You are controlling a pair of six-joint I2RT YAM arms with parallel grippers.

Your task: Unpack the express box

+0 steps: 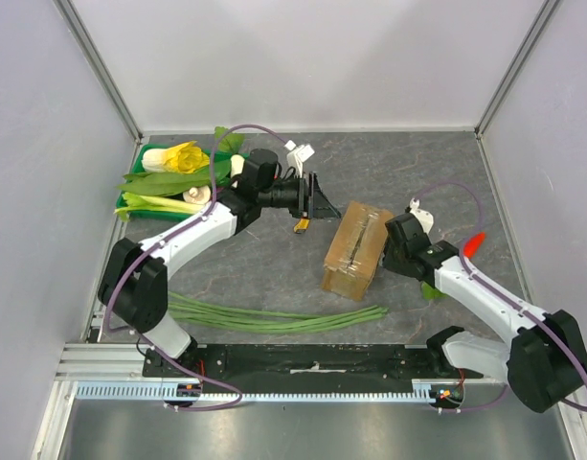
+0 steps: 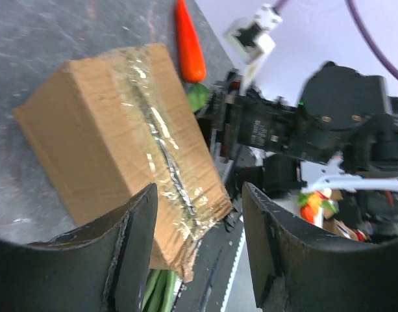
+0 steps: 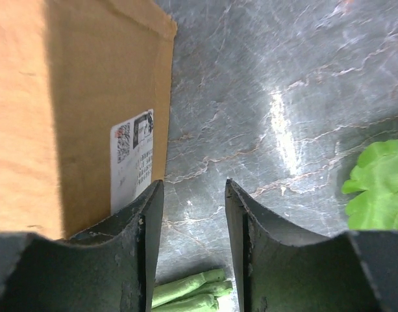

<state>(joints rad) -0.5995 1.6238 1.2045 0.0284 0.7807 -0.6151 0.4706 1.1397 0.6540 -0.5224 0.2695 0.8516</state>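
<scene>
The express box [image 1: 355, 251] is a small brown cardboard box lying shut mid-table, clear tape along its top seam. In the left wrist view the box [image 2: 121, 130] fills the left, taped seam up. My left gripper [image 2: 199, 195] stands open just short of its corner, nothing between the fingers. From above, the left gripper [image 1: 317, 203] sits at the box's far left corner. My right gripper [image 1: 385, 257] is at the box's right side. In the right wrist view the right gripper [image 3: 193, 188] is open over bare table, its left finger beside the box [image 3: 75, 97] and its white label [image 3: 130, 159].
A green tray [image 1: 140, 177] of leafy vegetables stands at the back left. Long green stalks [image 1: 274, 318] lie along the near edge, their ends [image 3: 192, 289] below the right gripper. A red carrot [image 1: 473, 244] and a green leaf [image 1: 430, 289] lie by the right arm.
</scene>
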